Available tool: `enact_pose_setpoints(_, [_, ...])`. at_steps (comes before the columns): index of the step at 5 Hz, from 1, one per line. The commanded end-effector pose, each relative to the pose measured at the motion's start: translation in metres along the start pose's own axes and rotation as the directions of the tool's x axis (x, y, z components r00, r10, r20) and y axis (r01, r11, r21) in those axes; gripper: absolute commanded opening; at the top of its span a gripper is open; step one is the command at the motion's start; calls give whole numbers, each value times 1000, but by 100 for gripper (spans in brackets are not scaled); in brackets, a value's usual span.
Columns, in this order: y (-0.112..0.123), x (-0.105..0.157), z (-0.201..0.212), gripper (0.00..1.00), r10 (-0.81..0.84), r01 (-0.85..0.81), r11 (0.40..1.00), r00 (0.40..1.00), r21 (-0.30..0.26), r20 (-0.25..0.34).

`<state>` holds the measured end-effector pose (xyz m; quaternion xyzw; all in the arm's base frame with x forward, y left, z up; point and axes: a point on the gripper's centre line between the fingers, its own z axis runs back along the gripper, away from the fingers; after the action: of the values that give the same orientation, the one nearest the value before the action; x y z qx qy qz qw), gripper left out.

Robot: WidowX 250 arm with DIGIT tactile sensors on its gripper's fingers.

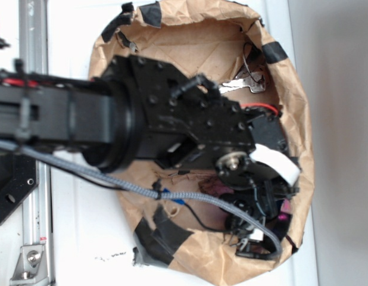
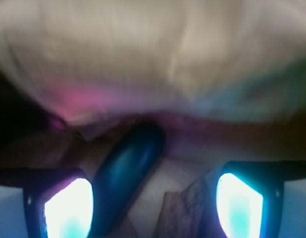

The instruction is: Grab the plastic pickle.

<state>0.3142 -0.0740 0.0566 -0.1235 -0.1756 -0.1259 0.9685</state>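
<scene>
In the wrist view the plastic pickle (image 2: 128, 168) is a glossy dark teal, rounded-end piece. It lies slanted on the paper floor, running from the middle down toward the left. My gripper (image 2: 154, 208) is open around it. The left pad (image 2: 69, 210) is right beside the pickle's lower part, and the right pad (image 2: 239, 206) stands well away from it. In the exterior view the black arm covers the pickle, and the gripper (image 1: 256, 217) is down in the lower right of the paper bag (image 1: 190, 42).
The crumpled brown bag wall (image 2: 158, 54) rises close ahead of the fingers. A brownish block (image 2: 185, 213) lies between the pads, right of the pickle. A metal piece (image 1: 243, 83) lies at the bag's far side. Black tape patches (image 1: 157, 235) line the rim.
</scene>
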Motion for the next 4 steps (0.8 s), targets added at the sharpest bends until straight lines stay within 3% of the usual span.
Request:
enact_pose_setpoints(1, [-22, 15, -15, 100, -97, 97, 995, 994, -2, 51])
enact_pose_setpoints(3, [-26, 15, -39, 100, -115, 115, 993, 993, -3, 9])
enact_pose_setpoints(4, [-16, 12, -38, 0, -87, 88, 996, 996, 11, -37])
